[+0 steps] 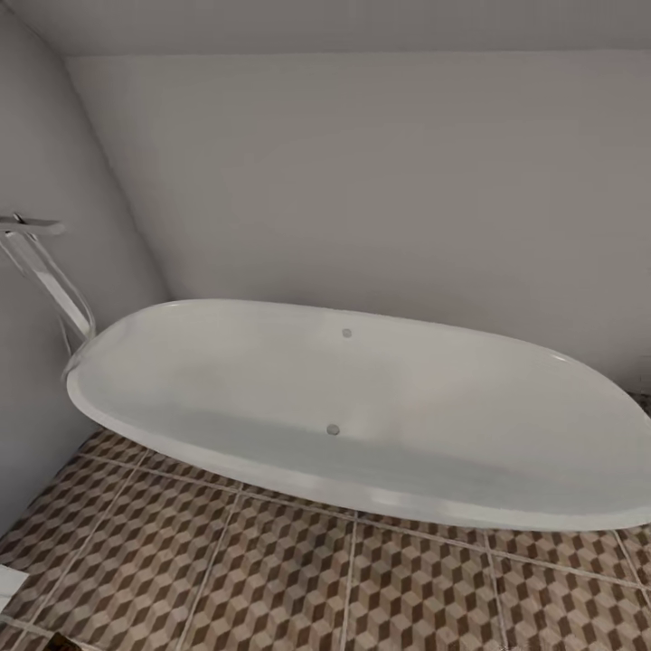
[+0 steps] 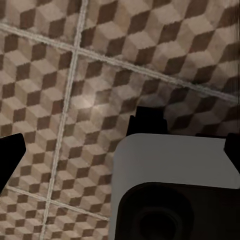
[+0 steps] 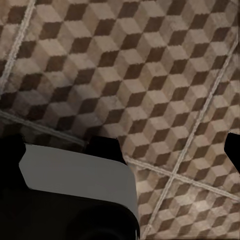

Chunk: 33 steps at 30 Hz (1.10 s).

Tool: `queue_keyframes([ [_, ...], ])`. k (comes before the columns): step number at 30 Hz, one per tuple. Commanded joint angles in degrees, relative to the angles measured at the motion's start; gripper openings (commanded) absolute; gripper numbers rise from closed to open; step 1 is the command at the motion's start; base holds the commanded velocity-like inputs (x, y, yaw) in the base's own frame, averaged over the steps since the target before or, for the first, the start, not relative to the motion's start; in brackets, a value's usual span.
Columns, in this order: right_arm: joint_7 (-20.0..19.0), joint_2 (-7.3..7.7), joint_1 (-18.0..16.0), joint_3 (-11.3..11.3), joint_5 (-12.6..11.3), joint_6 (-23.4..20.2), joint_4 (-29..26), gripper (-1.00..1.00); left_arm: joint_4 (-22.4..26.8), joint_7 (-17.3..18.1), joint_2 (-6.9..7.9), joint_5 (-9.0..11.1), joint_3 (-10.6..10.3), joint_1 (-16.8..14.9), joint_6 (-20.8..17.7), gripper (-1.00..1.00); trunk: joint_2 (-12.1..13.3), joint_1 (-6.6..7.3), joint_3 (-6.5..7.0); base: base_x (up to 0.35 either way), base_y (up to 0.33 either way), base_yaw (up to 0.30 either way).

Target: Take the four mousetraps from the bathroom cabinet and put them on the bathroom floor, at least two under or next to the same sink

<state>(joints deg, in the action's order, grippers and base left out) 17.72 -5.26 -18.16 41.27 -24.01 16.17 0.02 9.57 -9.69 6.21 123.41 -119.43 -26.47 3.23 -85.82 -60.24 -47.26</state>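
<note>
fingers first: in the left wrist view the left arm's dark fingers (image 2: 11, 155) sit at opposite edges of the frame, spread wide with nothing between them, and the right arm's fingers (image 3: 232, 150) stand equally far apart and bare in the right wrist view. both pairs hang over the bathroom floor (image 1: 271, 579), with a grey rounded part of our own body (image 2: 175, 165) in the way of each wrist camera.

outward from there, the head view faces a bathtub (image 1: 362, 407), a long white oval shell with a smooth glossy rim, a small round drain in the basin and a second small fitting higher on the far wall. a slim white floor-standing tap (image 1: 45, 271) leans up at its left end against plain grey walls (image 1: 362, 181). the floor is matte tile printed in brown, beige and grey cubes, cut by pale grout lines.

neither the mousetraps nor the cabinet can be found here, so we judge the step in hand to be a search. to do it well we should turn the base slowly away from the tub, keep the arms tucked so they clear the rim, and look for orange-brown wood with slim bar handles.
</note>
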Motion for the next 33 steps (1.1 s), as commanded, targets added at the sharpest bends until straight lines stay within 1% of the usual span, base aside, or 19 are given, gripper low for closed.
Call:
queue_keyframes([
  [1, 0.12, -0.05, -0.03, 0.48, -0.51, 0.17, 0.06, 1.00, 0.34, -0.38, 0.06, 0.39, -0.45, -0.08, 0.35, 1.00, -0.02, 0.00, 0.03, 0.000, 0.000, -0.232],
  [9, 0.12, 0.08, -0.03, 0.48, -0.45, 0.18, 0.06, 1.00, 0.66, -0.33, -0.20, 0.42, -0.45, -0.07, 0.23, 1.00, -0.02, 0.00, 0.54, 0.000, 0.000, -0.232],
  [14, 0.12, 0.16, -0.03, 0.48, -0.43, 0.18, 0.06, 1.00, 0.42, -0.33, 0.01, 0.42, -0.45, -0.07, 0.30, 1.00, -0.02, 0.00, 0.86, 0.000, 0.000, -0.232],
  [33, 0.12, -0.08, -0.03, 0.48, -0.51, 0.10, 0.06, 1.00, 0.48, -0.33, -0.23, 0.41, -0.45, -0.07, 0.37, 1.00, -0.02, 0.00, 2.08, 0.000, 0.000, -0.232],
])
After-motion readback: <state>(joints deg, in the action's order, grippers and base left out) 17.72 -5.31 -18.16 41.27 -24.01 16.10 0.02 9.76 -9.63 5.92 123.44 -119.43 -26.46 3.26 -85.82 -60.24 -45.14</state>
